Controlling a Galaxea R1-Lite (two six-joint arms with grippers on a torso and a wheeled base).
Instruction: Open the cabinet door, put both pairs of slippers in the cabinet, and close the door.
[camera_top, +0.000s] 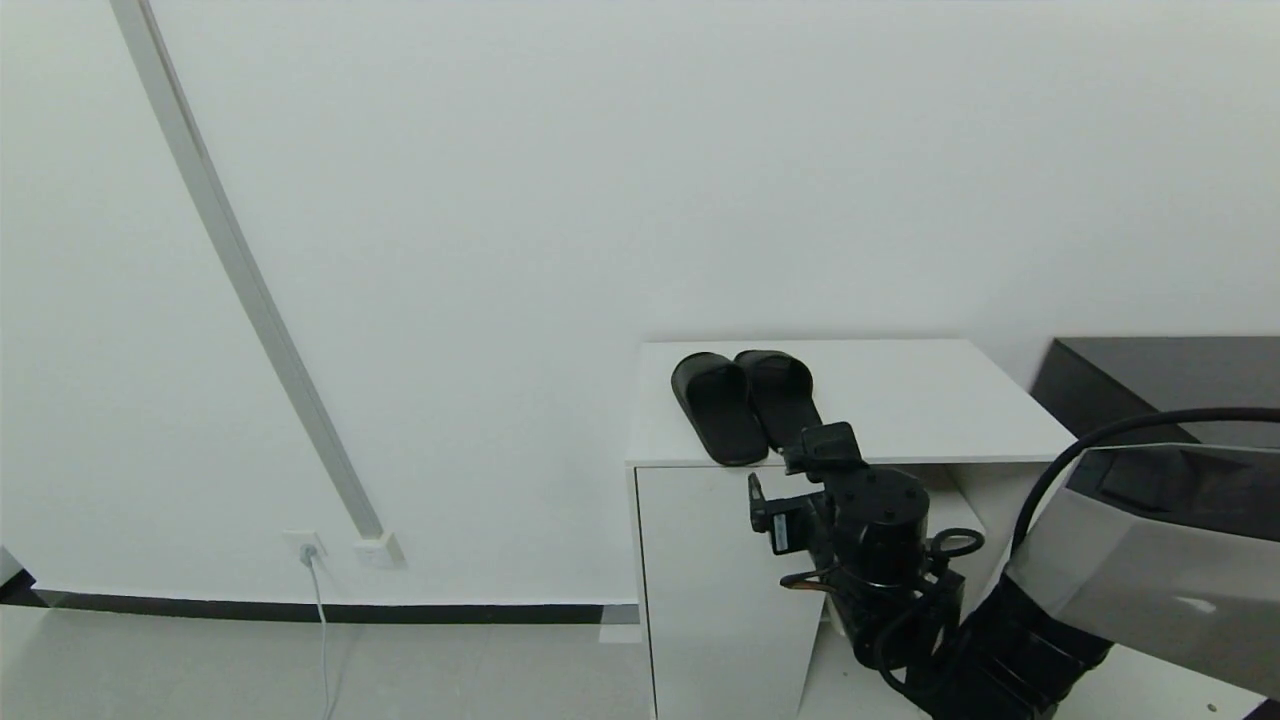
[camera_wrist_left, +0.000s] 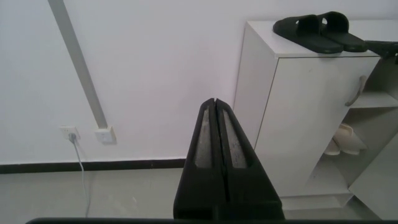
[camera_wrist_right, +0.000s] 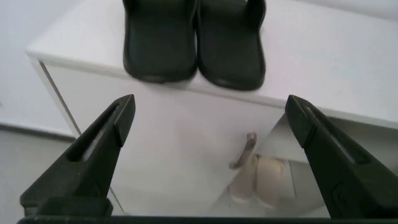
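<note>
A pair of black rubber slide slippers (camera_top: 745, 400) lies on top of the white cabinet (camera_top: 930, 400), at its front edge. The right gripper (camera_wrist_right: 210, 106) hangs just before that edge, jaws spread wide and empty. The left gripper (camera_wrist_left: 214, 112), jaws pressed together, is well aside. Pale slippers (camera_wrist_left: 345, 138) sit on an inner shelf (right compartment uncovered). A wall socket (camera_top: 305, 547) is mounted low on the wall, well to the left.

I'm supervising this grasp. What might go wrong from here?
The pair of black open-toed slippers lies side by side at the front edge of the white cabinet; the open right pincer might catch one and push the other off. Coming in low, it might also strike the door's curved handle.
</note>
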